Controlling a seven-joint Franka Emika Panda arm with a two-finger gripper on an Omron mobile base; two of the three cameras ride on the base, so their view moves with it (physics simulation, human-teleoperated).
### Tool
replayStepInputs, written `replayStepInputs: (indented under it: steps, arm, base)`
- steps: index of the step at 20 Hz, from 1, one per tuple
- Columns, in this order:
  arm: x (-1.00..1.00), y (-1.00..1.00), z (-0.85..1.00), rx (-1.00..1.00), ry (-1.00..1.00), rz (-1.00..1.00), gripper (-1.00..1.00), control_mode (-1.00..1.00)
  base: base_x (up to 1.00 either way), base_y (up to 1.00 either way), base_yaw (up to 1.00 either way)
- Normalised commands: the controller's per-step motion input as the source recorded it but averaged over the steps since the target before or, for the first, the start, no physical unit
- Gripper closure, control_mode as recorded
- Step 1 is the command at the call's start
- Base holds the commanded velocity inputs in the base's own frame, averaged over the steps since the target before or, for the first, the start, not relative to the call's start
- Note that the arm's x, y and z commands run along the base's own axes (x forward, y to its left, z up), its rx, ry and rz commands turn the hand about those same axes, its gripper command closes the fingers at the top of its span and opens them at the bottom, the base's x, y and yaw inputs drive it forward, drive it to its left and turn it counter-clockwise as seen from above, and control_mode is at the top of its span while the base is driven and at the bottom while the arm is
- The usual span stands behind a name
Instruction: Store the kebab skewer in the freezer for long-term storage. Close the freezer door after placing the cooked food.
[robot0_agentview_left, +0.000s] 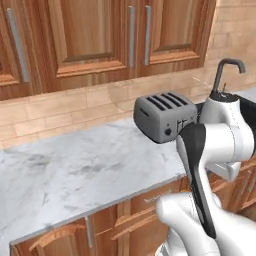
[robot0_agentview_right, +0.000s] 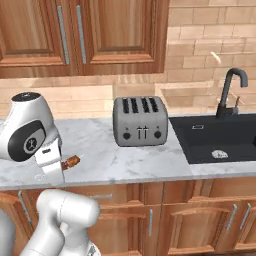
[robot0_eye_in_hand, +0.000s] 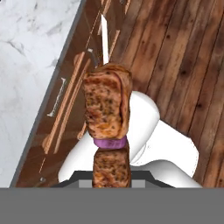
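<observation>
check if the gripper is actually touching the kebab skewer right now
Touching. In the hand view the kebab skewer rises straight out of the shut gripper; in the right base view it sticks out from the hand over the counter's front edge.

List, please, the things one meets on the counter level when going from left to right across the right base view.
The gripper shut on the kebab skewer → the toaster → the black sink → the dark faucet.
</observation>
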Motion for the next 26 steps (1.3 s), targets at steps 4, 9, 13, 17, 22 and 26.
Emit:
replayStepInputs:
  steps: [4, 9, 13, 17, 22, 26]
  arm:
    - [0.0, 0.0, 0.0, 0.0, 0.0, 0.0, 1.0, 1.0]
    - [0.0, 0.0, 0.0, 0.0, 0.0, 0.0, 1.0, 1.0]
    - [0.0, 0.0, 0.0, 0.0, 0.0, 0.0, 1.0, 1.0]
    - [0.0, 0.0, 0.0, 0.0, 0.0, 0.0, 1.0, 1.0]
    - [0.0, 0.0, 0.0, 0.0, 0.0, 0.0, 1.0, 1.0]
    - [0.0, 0.0, 0.0, 0.0, 0.0, 0.0, 1.0, 1.0]
  base:
    - [-0.12, -0.16, -0.78]
    - [0.0, -0.52, -0.83]
    - [0.0, -0.51, -0.84]
    - [0.0, -0.3, -0.83]
    - [0.02, -0.34, -0.84]
    - [0.09, -0.4, -0.82]
